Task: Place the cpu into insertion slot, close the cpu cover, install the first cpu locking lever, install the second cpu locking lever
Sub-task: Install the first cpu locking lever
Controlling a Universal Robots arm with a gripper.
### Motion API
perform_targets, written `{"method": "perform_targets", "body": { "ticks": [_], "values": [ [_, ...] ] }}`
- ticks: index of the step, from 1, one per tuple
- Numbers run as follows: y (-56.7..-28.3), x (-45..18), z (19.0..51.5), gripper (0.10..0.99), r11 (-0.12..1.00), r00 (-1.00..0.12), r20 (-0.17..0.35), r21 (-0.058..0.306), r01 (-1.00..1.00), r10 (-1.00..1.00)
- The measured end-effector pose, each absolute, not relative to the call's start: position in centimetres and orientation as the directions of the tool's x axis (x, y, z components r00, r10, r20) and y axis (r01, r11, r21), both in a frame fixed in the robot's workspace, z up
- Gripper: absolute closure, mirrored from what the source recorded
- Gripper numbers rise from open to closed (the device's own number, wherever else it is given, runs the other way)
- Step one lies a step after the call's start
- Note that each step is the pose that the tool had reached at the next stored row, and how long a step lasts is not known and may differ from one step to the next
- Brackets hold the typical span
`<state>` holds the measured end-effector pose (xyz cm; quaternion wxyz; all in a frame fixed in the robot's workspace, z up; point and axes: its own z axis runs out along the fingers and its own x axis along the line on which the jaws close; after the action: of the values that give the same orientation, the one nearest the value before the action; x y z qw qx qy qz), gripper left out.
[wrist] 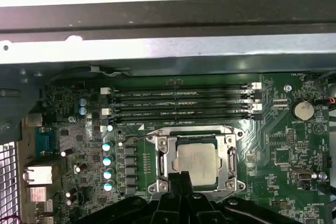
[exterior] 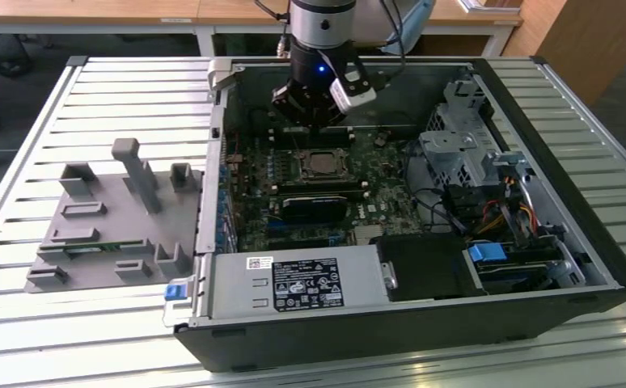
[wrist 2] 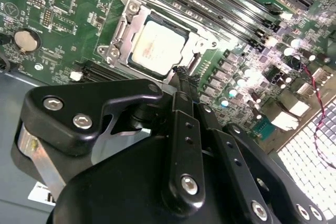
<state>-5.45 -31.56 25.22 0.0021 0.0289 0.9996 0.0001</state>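
The cpu [wrist: 195, 162] [wrist 2: 157, 45] [exterior: 319, 165] lies flat in the insertion slot [wrist: 195, 140] on the green motherboard, its dull silver top showing. The cpu cover [wrist: 164, 156] [wrist 2: 122, 30] lies down around it as a silver frame. A thin metal lever rod [wrist: 137, 137] runs out beside the socket's corner. My gripper [wrist 2: 182, 74] [wrist: 181, 176] [exterior: 310, 125] hangs just above the board at the socket's edge. Its black fingers are shut together with nothing between them, and the tips are close to the cover's rim.
Black memory slots [wrist: 184, 103] run along one side of the socket, with the case's metal wall [wrist: 168, 51] behind them. A grey power supply box [exterior: 291, 283], a drive cage [exterior: 464, 153] and cables crowd the case. A grey fixture tray [exterior: 119, 218] stands outside at the exterior view's left.
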Motion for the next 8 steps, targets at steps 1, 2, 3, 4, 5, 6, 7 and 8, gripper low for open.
{"method": "perform_targets", "body": {
  "ticks": [1, 2, 3, 4, 5, 6, 7, 8],
  "values": [
    [-31.6, -5.7, 25.2, 0.98, 0.998, -0.998, -0.004, 0.0, 0.058, 0.058],
    [-31.6, -6.0, 25.2, 0.98, 0.998, -0.998, -0.004, 0.0, 0.058, 0.058],
    [-31.6, -6.3, 25.2, 0.98, 0.998, -0.998, -0.005, 0.0, 0.058, 0.058],
    [-31.6, -6.7, 25.2, 0.98, 0.998, -0.998, -0.005, 0.0, 0.058, 0.058],
    [-31.6, -7.0, 25.2, 0.98, 0.998, -0.998, -0.006, 0.001, 0.058, 0.058],
    [-31.6, -7.3, 25.2, 0.98, 0.998, -0.998, -0.006, 0.001, 0.058, 0.058],
    [-31.6, -7.6, 25.2, 0.98, 0.998, -0.998, -0.006, 0.001, 0.058, 0.058],
    [-31.6, -7.8, 25.2, 0.98, 0.998, -0.998, -0.007, 0.001, 0.058, 0.058]
  ]
}}
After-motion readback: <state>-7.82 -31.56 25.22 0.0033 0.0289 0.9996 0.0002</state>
